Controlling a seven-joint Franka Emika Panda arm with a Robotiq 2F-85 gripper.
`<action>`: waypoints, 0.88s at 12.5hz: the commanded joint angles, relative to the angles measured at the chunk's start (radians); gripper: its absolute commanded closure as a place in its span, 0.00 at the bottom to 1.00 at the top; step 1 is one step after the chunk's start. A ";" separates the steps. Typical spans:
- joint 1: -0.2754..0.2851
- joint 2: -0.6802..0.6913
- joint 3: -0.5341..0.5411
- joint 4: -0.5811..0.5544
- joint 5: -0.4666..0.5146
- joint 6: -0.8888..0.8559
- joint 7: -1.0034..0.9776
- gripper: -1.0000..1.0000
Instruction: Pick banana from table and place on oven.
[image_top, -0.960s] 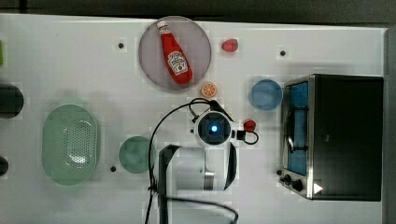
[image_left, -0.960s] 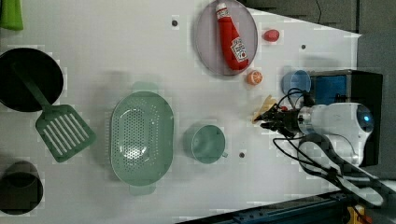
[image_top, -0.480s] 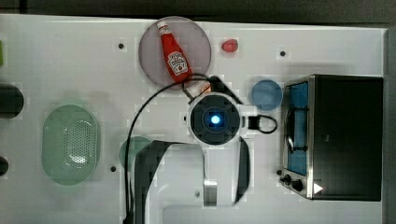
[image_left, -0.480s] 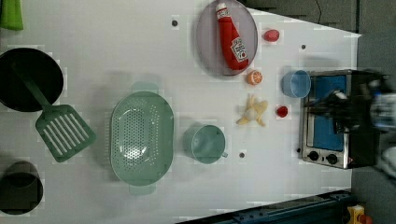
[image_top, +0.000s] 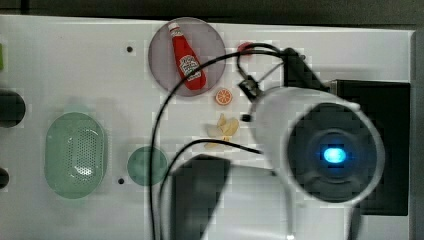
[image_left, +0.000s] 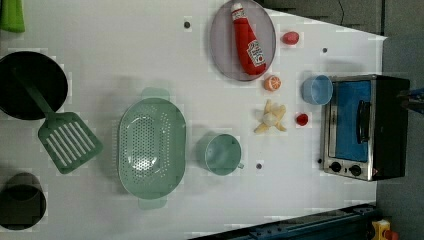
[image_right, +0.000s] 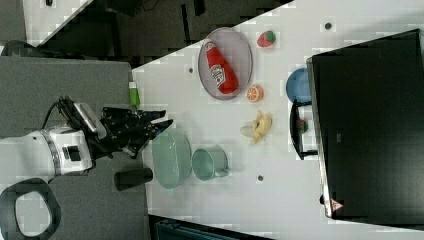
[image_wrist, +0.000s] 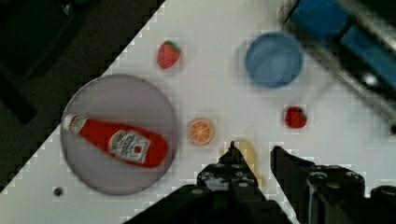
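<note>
The gripper (image_wrist: 254, 156) hangs high above the counter (image_left: 150, 50), partly open and empty. Below it the banana (image_left: 270, 118) lies on the counter between the orange slice (image_left: 272, 83) and a small red berry (image_left: 302, 119), left of the oven (image_left: 362, 127) in the left view. Picking and placing are both done.

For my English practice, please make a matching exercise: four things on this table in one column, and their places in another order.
1. ketchup bottle
2. banana
3. blue bowl
4. spatula

a. head on the white table, handle over the black pan
b. lying on the grey plate
c. close by the oven's glass door
d. on the table, between orange slice and green cup

Pairs: 1-b, 2-d, 3-c, 4-a
</note>
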 joint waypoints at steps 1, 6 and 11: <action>-0.066 0.108 -0.154 -0.001 0.012 -0.033 -0.192 0.75; -0.086 0.240 -0.320 0.015 0.011 0.092 -0.361 0.75; -0.089 0.375 -0.394 0.021 0.006 0.221 -0.469 0.75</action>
